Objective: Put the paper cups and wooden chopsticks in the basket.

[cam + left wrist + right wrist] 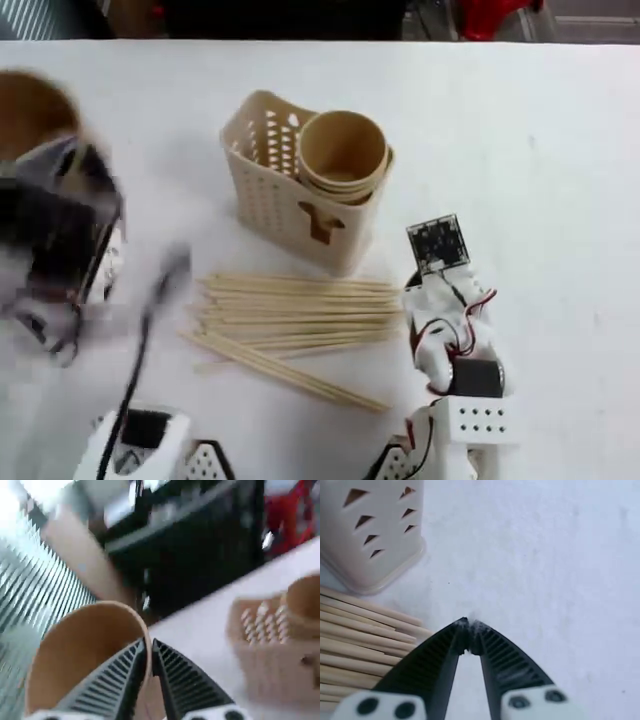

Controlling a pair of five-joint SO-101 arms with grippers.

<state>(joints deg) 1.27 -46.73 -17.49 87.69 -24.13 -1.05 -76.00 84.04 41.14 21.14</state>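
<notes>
Brown paper cup (80, 650) is pinched at the rim by my left gripper (150, 647), one finger inside the wall and one outside, pressed onto it. Cup is held up off the table (520, 150), well apart from the basket (290, 200). Basket stands upright w/ a stack of cups (343, 150) already nested at one end. Chopsticks (295, 320) lie in a loose bundle on the table just in front of the basket, none inside. Right gripper (469, 630) is pressed together w/ nothing in it, low over the table near the chopstick ends beside the basket.

Judgement, step in hand: carry the cup over the basket & seat it in the stack. Recommend:
- keep the mouth up;
- centre over the top cup before lowering;
- release only once nested;
- rim grip is thin, so avoid knocking the basket wall.

Markings: no legible print or label on cup, basket or chopsticks.
</notes>
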